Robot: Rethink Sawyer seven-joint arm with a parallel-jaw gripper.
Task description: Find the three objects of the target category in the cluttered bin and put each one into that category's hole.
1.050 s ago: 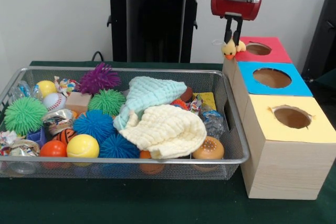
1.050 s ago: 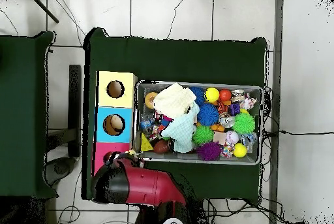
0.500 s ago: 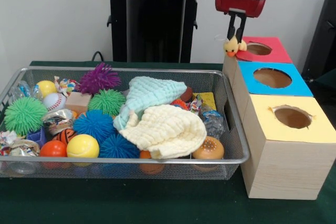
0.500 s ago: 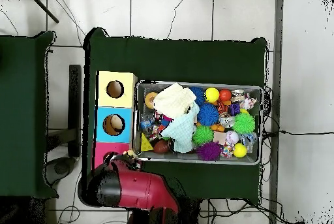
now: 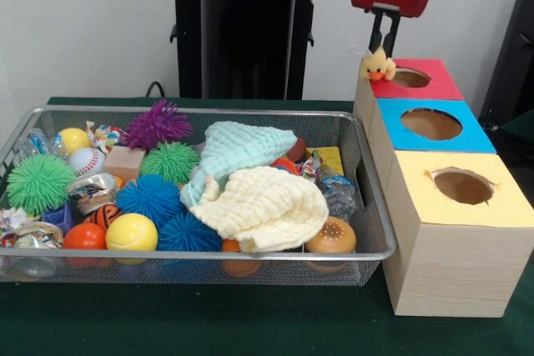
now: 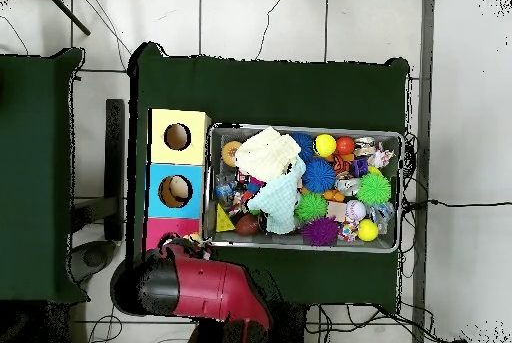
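Observation:
My gripper (image 5: pixel 383 49) hangs above the left edge of the red-topped box (image 5: pixel 434 85), shut on a small yellow duck (image 5: pixel 377 65). The duck dangles just left of that box's round hole (image 5: pixel 410 78), slightly above the lid. In front of the red box stand a blue-topped box (image 5: pixel 471 135) and a yellow-topped box (image 5: pixel 509 206), each with a hole. The wire bin (image 5: pixel 250 254) is full of clutter. In the overhead view the red arm (image 6: pixel 200 284) covers the gripper and most of the red box (image 6: pixel 160 227).
In the bin lie a cream cloth (image 5: pixel 263 206), a pale green cloth (image 5: pixel 238 147), spiky balls in blue (image 5: pixel 150 198), green (image 5: pixel 37 183) and purple (image 5: pixel 157 122), smooth balls and wrapped bits. The black pedestal (image 5: pixel 242 31) stands behind the bin.
The gripper has risen and shifted right with the duck, from beside the box's corner to over the red lid's left edge.

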